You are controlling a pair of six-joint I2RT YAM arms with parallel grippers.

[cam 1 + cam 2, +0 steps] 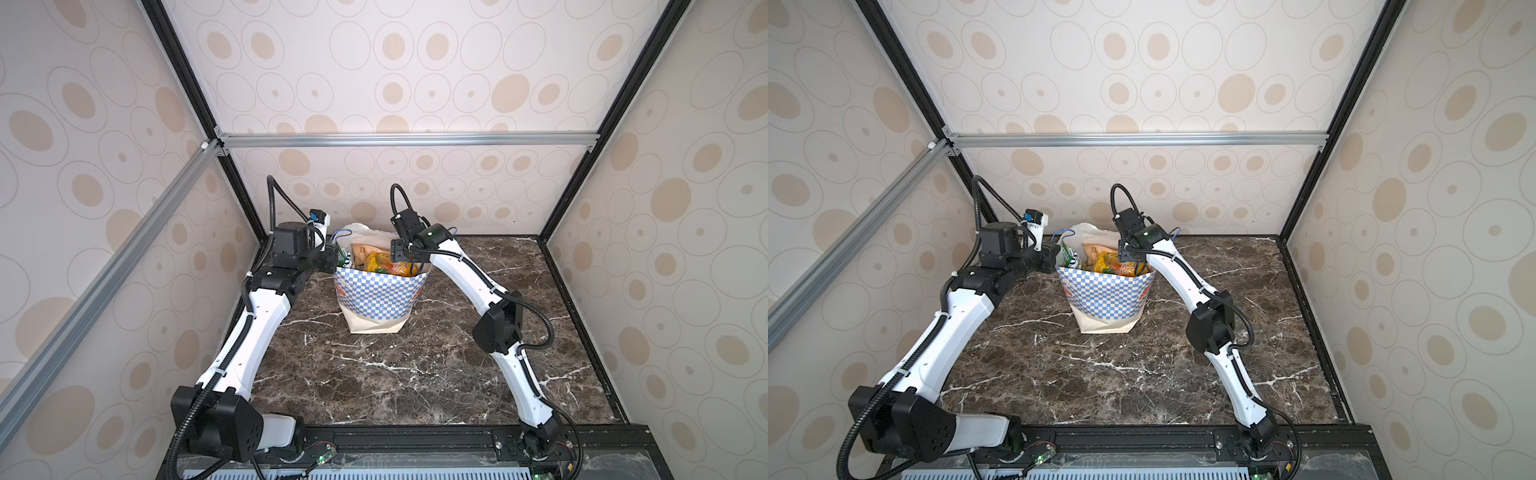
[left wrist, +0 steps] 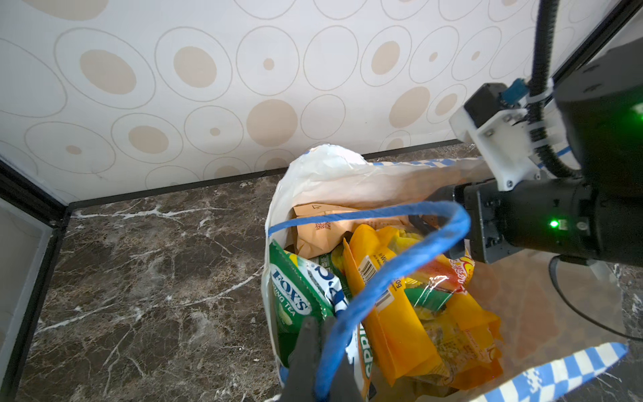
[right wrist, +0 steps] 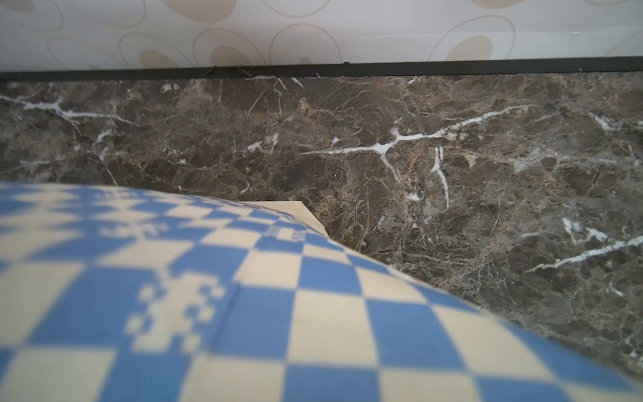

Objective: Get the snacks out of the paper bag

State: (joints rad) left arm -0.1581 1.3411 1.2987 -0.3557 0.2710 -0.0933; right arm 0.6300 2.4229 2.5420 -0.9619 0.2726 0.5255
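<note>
The paper bag (image 1: 376, 299) (image 1: 1104, 297) stands upright at the back middle of the marble table, its mouth open. Inside are the snacks (image 1: 376, 262): a green packet (image 2: 295, 296), yellow-orange packets (image 2: 386, 313) and a tan pouch (image 2: 327, 226). My left gripper (image 2: 318, 325) (image 1: 334, 257) is shut on the bag's left rim, where the blue cord handle (image 2: 400, 271) rises. The right gripper (image 1: 401, 257) (image 2: 426, 222) reaches into the mouth from the right, above the packets. Its fingers are mostly hidden. The right wrist view shows the bag's chequered wall (image 3: 243, 296), with the table and back wall beyond.
The dark marble table (image 1: 415, 374) is walled by patterned panels on three sides. The back wall (image 2: 243, 104) stands close behind the bag. A second blue handle (image 1: 453, 230) sticks up behind the right arm.
</note>
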